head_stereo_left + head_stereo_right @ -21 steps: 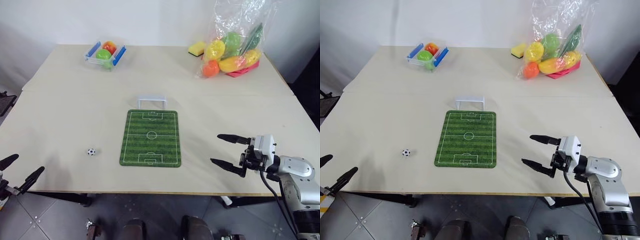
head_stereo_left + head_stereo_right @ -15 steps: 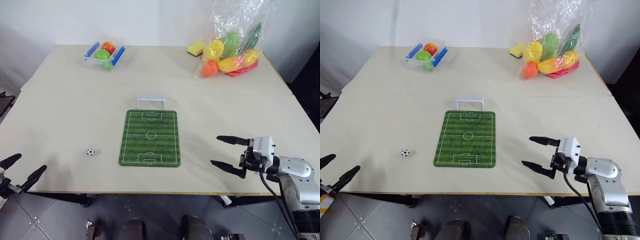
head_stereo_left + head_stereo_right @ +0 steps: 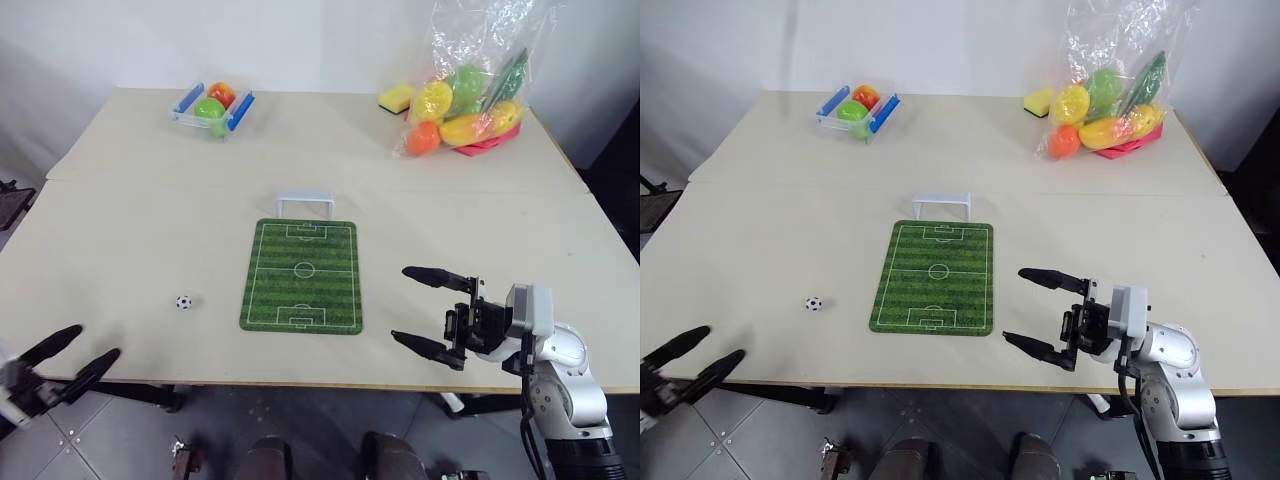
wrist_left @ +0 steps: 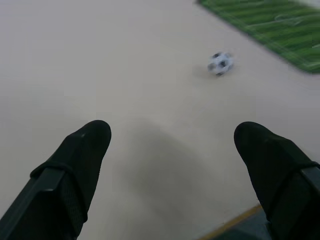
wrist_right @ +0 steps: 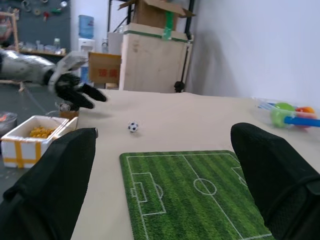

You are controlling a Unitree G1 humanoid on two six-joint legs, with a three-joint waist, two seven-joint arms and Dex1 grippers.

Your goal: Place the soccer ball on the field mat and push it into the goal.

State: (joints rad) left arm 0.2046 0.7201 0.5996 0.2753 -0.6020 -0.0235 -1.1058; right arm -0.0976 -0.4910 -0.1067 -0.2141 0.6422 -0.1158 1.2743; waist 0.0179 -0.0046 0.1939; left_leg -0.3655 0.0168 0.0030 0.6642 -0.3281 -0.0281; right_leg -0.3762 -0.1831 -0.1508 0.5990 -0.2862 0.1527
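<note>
**Both jaws wide apart, nothing held; ball off the mat**

L gripper (image 3: 68, 357): at the near left edge of the surface (image 3: 140, 220), jaws spread wide, empty, touching nothing. Wrist view: ball lies ahead of the fingertips (image 4: 87, 140), clear gap between them.

R gripper (image 3: 418, 310): low over the near right part of the surface, just right of the mat, jaws pointing left toward it, wide apart, empty. No contact w/ the mat that I can see.

Soccer ball (image 3: 183, 301): on the bare surface, left of the mat's near end, near it but apart. Not on the mat.

Field mat (image 3: 301, 275): flat, mid-surface, long side running away from the robot. Goal (image 3: 303, 204): just beside the mat's far end, upright, opening facing the mat.

Counts: 1 ball, 1 mat, 1 goal, 2 grippers. Also 1 clear basket w/ blue handles (image 3: 212, 104) at far left holding toy fruit, 1 clear plastic bag of toy fruit (image 3: 466, 90) at far right, 1 yellow sponge (image 3: 396, 98) touching the bag's left side.
</note>
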